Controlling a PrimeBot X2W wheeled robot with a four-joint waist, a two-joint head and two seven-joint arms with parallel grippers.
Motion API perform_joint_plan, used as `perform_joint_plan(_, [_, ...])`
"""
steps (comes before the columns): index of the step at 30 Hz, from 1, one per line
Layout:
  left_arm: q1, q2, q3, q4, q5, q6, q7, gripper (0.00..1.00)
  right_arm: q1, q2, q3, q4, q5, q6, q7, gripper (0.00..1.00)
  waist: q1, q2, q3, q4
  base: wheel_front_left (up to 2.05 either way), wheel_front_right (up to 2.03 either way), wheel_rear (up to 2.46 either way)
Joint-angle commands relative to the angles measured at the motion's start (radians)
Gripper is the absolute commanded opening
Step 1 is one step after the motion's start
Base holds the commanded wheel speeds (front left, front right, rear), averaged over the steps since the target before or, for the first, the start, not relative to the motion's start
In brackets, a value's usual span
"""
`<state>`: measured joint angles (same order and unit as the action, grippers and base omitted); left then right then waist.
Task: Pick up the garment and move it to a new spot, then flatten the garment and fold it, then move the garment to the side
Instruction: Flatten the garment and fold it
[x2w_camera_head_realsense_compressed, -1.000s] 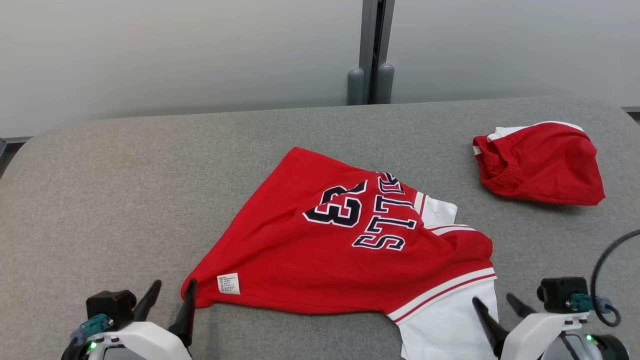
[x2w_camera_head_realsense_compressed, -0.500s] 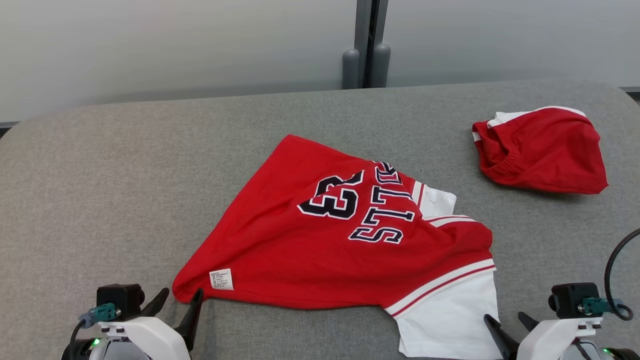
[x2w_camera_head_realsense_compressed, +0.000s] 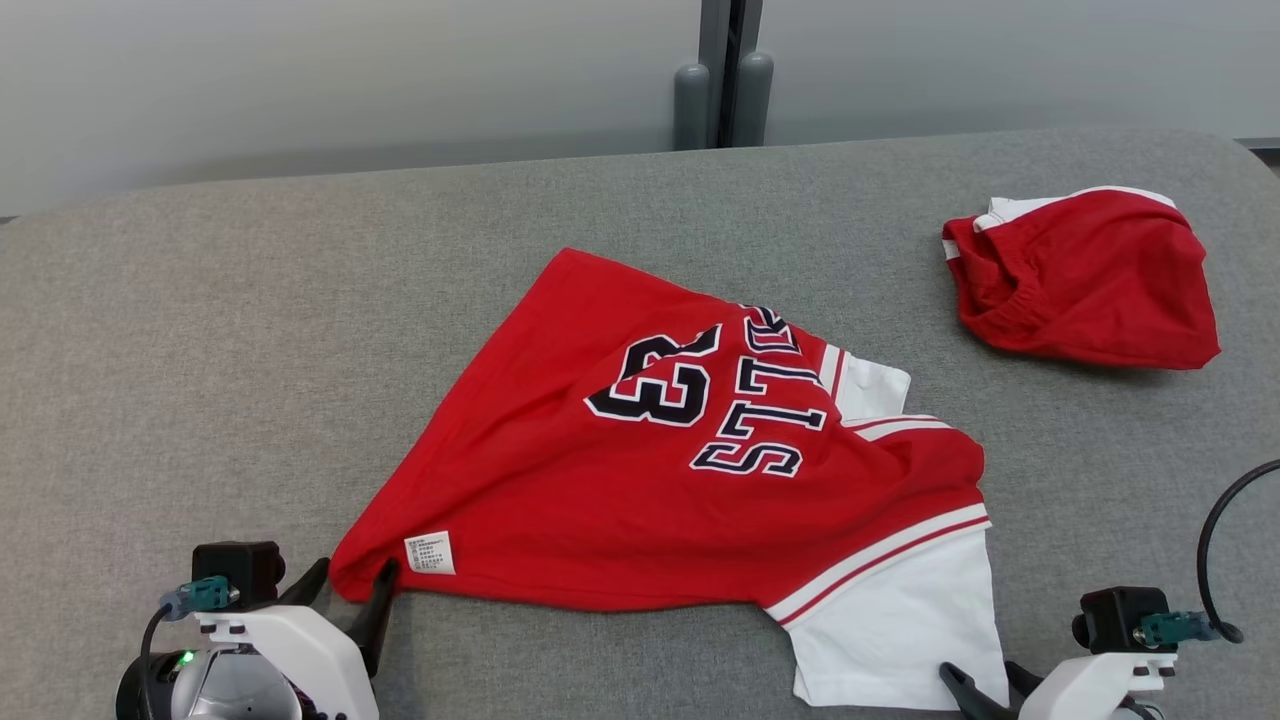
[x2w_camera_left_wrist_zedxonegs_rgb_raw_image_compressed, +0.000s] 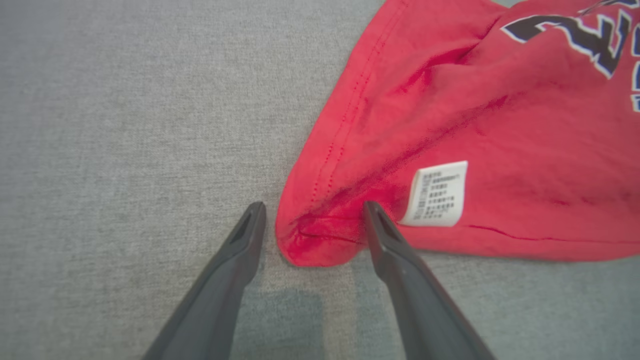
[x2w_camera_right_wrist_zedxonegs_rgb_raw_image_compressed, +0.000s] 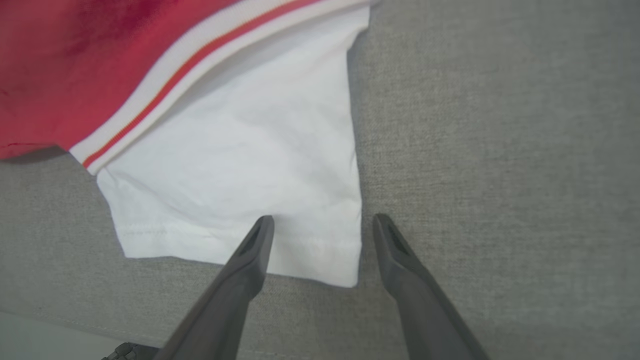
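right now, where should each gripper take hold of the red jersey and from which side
Take the red jersey by its two near corners, coming from the near edge. The bunched red hem corner beside the care label sits between the fingers of the open left gripper; the flat white sleeve corner between those of the right gripper.

The red fabric shirt with white sleeves carries a large "23" in black with a white outline. Beside it runs block lettering in the same colours, ending in "S"; a fold hides the rest. A small white care label near the hem corner has print too fine to read.
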<state>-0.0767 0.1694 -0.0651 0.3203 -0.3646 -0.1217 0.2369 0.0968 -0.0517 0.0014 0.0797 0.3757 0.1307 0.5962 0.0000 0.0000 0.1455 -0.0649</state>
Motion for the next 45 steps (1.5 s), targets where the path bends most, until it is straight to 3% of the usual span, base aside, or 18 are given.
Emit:
perform_joint_plan(1, [-0.022, 0.005, 0.000, 0.018, -0.006, -0.001, -0.003, 1.00, -0.010, -0.002, -0.004, 0.024, 0.015, 0.000, -0.004, 1.00, 0.0000, 0.0000, 0.005, -0.003, 0.00, 0.00, 0.00])
perform_joint_plan(16, [-0.052, 0.015, -0.011, 0.086, -0.032, 0.000, 0.010, 1.00, -0.058, 0.005, 0.057, 0.152, 0.080, 0.000, -0.058, 1.00, 0.0000, 0.0000, 0.027, -0.009, 0.00, 0.00, 0.00])
perform_joint_plan(18, [-0.049, 0.016, -0.013, 0.087, -0.034, 0.000, 0.013, 0.92, -0.059, 0.008, 0.070, 0.167, 0.090, 0.000, -0.063, 0.98, 0.0000, 0.0000, 0.027, -0.007, 0.00, 0.00, 0.00])
perform_joint_plan(19, [-0.048, 0.017, -0.014, 0.087, -0.037, 0.000, 0.015, 0.82, -0.061, 0.009, 0.076, 0.175, 0.095, 0.001, -0.064, 0.58, 0.0000, 0.0000, 0.026, -0.006, 0.00, 0.00, 0.00])
perform_joint_plan(22, [-0.047, 0.018, -0.015, 0.087, -0.043, 0.001, 0.017, 0.53, -0.065, 0.009, 0.091, 0.188, 0.106, 0.002, -0.065, 0.20, 0.0000, 0.0000, 0.023, -0.003, 0.00, 0.00, 0.00])
perform_joint_plan(23, [-0.046, 0.018, -0.015, 0.086, -0.045, 0.001, 0.017, 0.45, -0.066, 0.007, 0.094, 0.192, 0.105, 0.003, -0.067, 0.00, 0.0000, 0.0000, 0.022, -0.002, 0.00, 0.00, 0.00])
perform_joint_plan(25, [-0.044, 0.018, -0.016, 0.085, -0.048, 0.001, 0.015, 0.28, -0.068, -0.002, 0.096, 0.194, 0.112, 0.003, -0.076, 0.00, 0.0000, 0.0000, 0.019, 0.001, 0.00, 0.00, 0.00])
perform_joint_plan(27, [-0.041, 0.019, -0.017, 0.083, -0.050, 0.000, 0.008, 0.01, -0.072, -0.010, 0.106, 0.190, 0.122, 0.003, -0.088, 0.00, 0.0000, 0.0000, 0.015, 0.003, 0.00, 0.00, 0.00])
perform_joint_plan(33, [-0.031, 0.020, -0.014, 0.060, -0.069, 0.001, -0.003, 0.00, -0.092, -0.027, 0.110, 0.140, 0.216, 0.003, -0.125, 0.00, 0.0000, 0.0000, 0.001, 0.003, 0.00, 0.00, 0.00])
perform_joint_plan(38, [-0.006, 0.026, -0.006, 0.014, -0.099, -0.003, -0.008, 0.00, -0.085, -0.081, 0.111, 0.073, 0.312, 0.001, -0.135, 0.00, 0.0000, 0.0000, -0.017, 0.000, 0.00, 0.00, 0.00])
perform_joint_plan(45, [0.053, 0.056, -0.023, -0.115, -0.147, -0.008, 0.055, 0.00, -0.059, -0.133, 0.095, -0.049, 0.471, 0.001, -0.170, 0.00, 0.0000, 0.0000, -0.042, 0.005, 0.00, 0.00, 0.00])
